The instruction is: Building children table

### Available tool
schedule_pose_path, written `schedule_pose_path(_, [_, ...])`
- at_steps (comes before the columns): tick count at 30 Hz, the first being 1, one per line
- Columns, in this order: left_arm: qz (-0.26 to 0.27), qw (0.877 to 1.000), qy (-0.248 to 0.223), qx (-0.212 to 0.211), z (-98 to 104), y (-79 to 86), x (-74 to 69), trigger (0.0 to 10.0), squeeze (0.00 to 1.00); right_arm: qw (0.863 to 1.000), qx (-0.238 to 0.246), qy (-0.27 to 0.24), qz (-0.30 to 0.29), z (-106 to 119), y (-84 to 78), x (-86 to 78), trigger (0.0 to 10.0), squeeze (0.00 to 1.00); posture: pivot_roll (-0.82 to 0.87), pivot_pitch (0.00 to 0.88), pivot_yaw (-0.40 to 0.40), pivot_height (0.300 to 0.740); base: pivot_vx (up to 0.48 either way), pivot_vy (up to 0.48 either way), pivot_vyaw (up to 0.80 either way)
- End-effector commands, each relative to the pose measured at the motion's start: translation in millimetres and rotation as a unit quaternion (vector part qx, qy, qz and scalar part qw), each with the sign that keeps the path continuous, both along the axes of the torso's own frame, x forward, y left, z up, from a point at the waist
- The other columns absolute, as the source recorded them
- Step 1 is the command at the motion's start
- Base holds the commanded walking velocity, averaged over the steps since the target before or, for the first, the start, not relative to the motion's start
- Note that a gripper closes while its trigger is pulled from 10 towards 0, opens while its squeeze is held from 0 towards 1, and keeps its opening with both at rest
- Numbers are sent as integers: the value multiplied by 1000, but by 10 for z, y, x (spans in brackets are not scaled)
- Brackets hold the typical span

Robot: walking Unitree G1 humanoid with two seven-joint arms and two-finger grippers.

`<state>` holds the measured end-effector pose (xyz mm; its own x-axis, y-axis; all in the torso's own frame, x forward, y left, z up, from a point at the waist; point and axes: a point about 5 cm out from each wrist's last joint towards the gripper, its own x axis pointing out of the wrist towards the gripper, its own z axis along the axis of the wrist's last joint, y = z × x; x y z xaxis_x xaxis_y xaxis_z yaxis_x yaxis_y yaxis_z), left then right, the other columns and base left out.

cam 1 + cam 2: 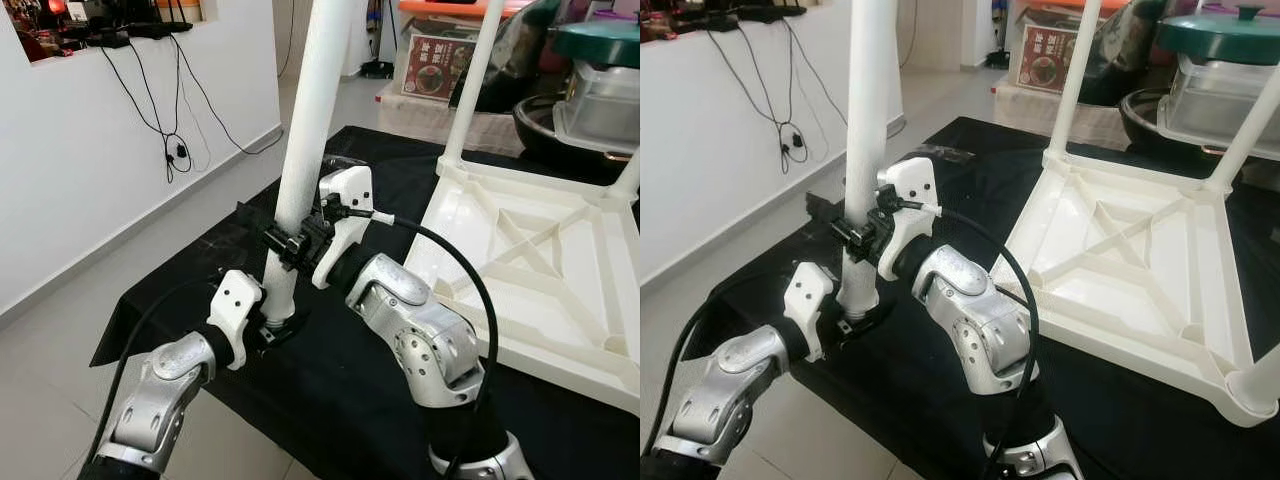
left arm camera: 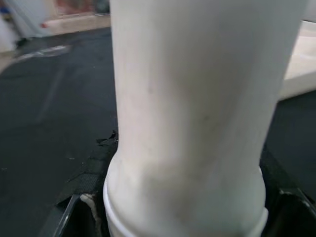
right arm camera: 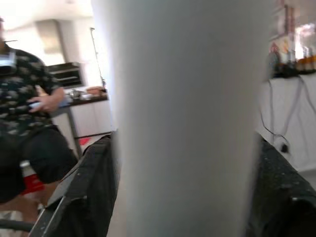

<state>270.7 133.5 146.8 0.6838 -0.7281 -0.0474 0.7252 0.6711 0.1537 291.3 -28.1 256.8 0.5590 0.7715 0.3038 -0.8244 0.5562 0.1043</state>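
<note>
A loose white table leg (image 1: 310, 120) is held upright above the black cloth (image 1: 200, 290), its ringed foot end down. My left gripper (image 1: 272, 325) is shut on the leg just above that end, with the leg (image 2: 197, 123) between its black fingers (image 2: 79, 217). My right gripper (image 1: 293, 243) is shut on the same leg a little higher, its fingers (image 3: 94, 187) on both sides of it. The white tabletop (image 1: 540, 260) lies upside down to the right, with fitted legs (image 1: 473, 85) rising from its corners.
A white wall (image 1: 90, 160) with hanging cables runs along the left. Boxes and a covered pot (image 1: 600, 90) stand behind the tabletop. The cloth's edge and bare floor (image 1: 60, 400) are at the near left. A person (image 3: 24, 123) sits in the background of the right wrist view.
</note>
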Motion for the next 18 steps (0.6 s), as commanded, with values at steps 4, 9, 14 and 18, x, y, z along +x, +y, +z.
schedule_pose_path(4, [-99, 994, 33, 39, -68, -34, -320, 10000, 0, 997, 15, -24, 73, 41, -70, -50, 10000, 0, 73, 0, -2, 740, 0, 0, 0])
schedule_pose_path(9, [-142, 985, 61, 80, -124, 68, -515, 10000, 0, 989, -27, -34, 142, -57, -113, -127, 10000, 0, 86, 0, -9, 740, 0, 0, 0])
schedule_pose_path(14, [-147, 981, 75, 101, -134, 171, -554, 10000, 0, 980, -48, -32, 191, -136, -141, -198, 6078, 0, 89, 0, -12, 740, 0, 0, 0])
schedule_pose_path(18, [-145, 980, 82, 112, -131, 234, -542, 10000, 0, 969, -48, -12, 240, -239, -183, -290, 0, 0, 87, 0, -9, 740, 0, 0, 0])
